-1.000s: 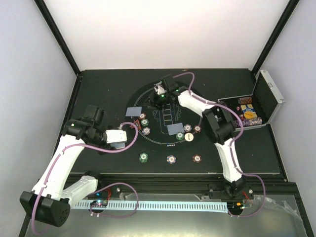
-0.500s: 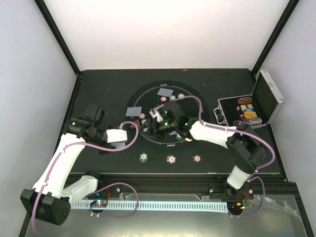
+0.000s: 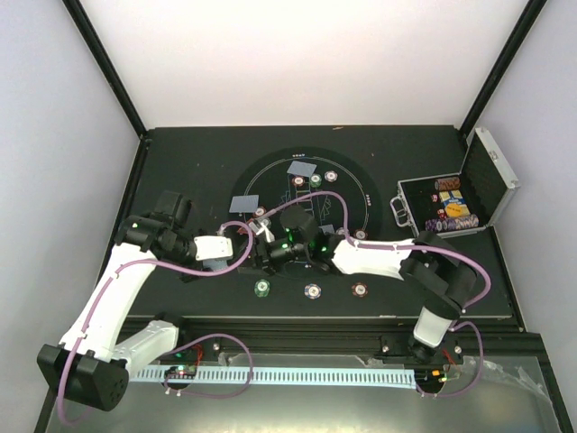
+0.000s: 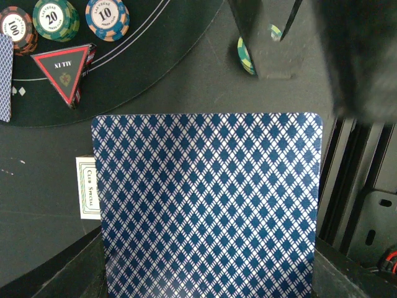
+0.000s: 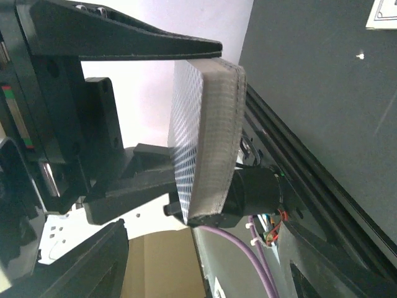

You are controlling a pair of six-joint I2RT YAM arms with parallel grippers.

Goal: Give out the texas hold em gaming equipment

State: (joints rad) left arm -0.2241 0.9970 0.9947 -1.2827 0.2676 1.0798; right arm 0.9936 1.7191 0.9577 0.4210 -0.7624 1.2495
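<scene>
A: Where's the deck (image 4: 208, 205)?
B: Clamped in the left gripper (image 3: 230, 253), its blue diamond backs filling the lower centre of the left wrist view.
A: And the right gripper (image 3: 263, 253)?
B: Fingers (image 5: 68, 261) apart, gripping nothing, close up to the deck at the centre of the top view.
A: What else shows?
B: Red marker (image 4: 64, 71) upper left on the mat (image 4: 142, 49), three chips (image 4: 56, 18) above it along the top edge; a green chip (image 4: 245, 54) at top centre, half hidden behind the right gripper

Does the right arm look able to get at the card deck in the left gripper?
Probably yes: the open right gripper is beside the card deck in the left gripper, nothing between them.
</scene>
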